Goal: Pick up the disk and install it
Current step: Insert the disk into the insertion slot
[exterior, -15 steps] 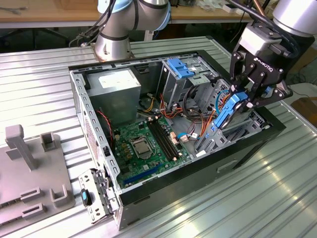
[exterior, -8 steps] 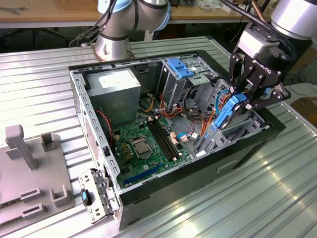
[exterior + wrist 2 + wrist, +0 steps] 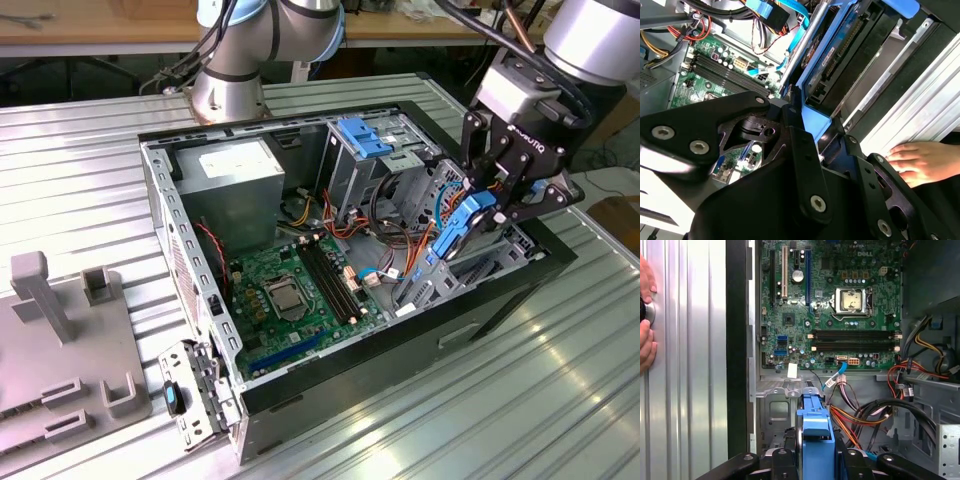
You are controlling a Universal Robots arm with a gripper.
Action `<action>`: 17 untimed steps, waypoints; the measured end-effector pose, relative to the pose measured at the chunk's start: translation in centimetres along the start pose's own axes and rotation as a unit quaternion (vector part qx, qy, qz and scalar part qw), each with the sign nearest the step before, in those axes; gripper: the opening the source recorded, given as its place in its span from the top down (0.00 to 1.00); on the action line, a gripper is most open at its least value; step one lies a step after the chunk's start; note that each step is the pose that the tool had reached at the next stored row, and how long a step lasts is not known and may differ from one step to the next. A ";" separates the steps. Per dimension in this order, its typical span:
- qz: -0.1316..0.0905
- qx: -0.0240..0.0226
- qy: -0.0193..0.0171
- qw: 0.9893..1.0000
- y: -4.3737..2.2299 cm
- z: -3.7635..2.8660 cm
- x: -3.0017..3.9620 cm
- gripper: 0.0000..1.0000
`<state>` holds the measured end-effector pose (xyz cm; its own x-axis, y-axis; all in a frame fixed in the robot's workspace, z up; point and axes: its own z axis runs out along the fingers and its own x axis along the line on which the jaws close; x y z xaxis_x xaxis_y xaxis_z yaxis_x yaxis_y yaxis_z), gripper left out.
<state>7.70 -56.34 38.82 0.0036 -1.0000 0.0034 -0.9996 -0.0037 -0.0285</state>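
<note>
At the right of the exterior view, the gripper (image 3: pixel 482 212) has its jaws pinching the disk (image 3: pixel 460 228). The disk stands on edge, tilted, over the case's (image 3: pixel 500 300) right end, right of the motherboard (image 3: pixel 290 290). In the second wrist view a hand (image 3: pixel 922 160) rests beside the case.

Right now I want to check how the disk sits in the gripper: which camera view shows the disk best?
The exterior view: the disk hangs tilted in the gripper above the drive bay. The second wrist view shows one side close up; the first wrist view its blue end.
</note>
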 end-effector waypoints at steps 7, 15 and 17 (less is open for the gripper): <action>0.000 0.000 0.000 1.000 0.01 0.40 0.00 0.63; 0.000 0.000 0.000 1.000 0.02 0.82 0.00 0.63; 0.000 0.000 0.000 1.000 0.03 0.93 0.00 0.63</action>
<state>7.70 -56.34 37.89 0.0035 -1.0000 0.0034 -0.9996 -0.0036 -0.0285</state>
